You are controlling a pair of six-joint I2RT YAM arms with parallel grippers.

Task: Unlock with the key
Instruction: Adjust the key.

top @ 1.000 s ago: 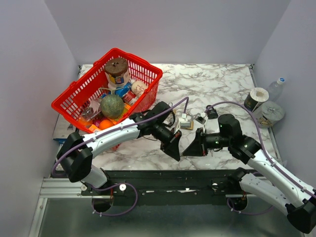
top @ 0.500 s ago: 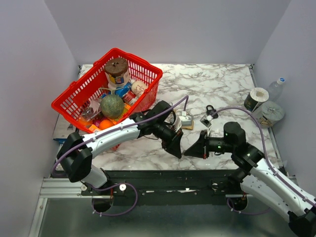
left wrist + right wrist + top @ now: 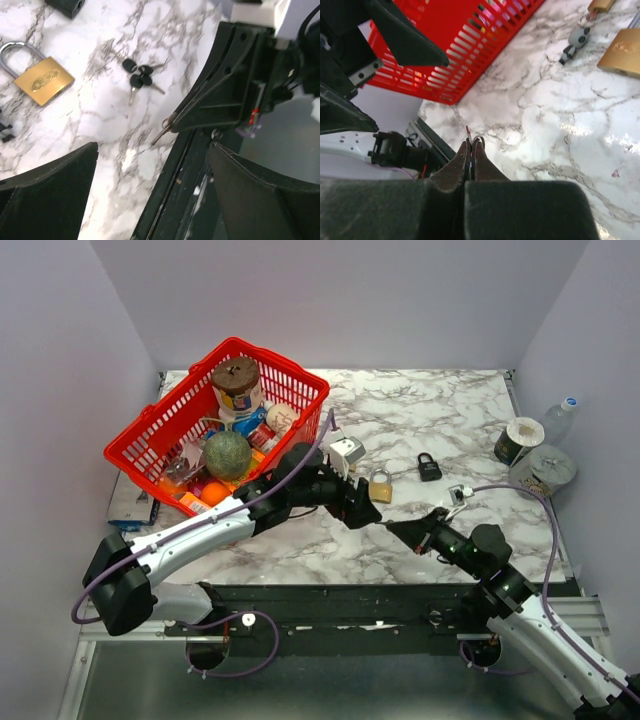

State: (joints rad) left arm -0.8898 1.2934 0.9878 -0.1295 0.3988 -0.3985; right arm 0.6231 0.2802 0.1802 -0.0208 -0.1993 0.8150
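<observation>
**A:** Status, reading from the left?

**B:** Red basket, loaded, at the desk's left rear. The left arm's fingers are spread wide and hold nothing.

**A:** Lock position?

**B:** Brass padlock lies flat on the desk. The shackle appears seated, though the view is coarse.

**A:** Key?

**B:** Key is pinched in the right arm's fingers, clamped tight, over the near edge and apart from the padlock. Black padlock lies farther right.

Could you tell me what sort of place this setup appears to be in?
Most likely a robotics lab test cell: plain walls box in a marble-patterned table, with a red basket of assorted props and a brass padlock laid out as practice items.
</observation>
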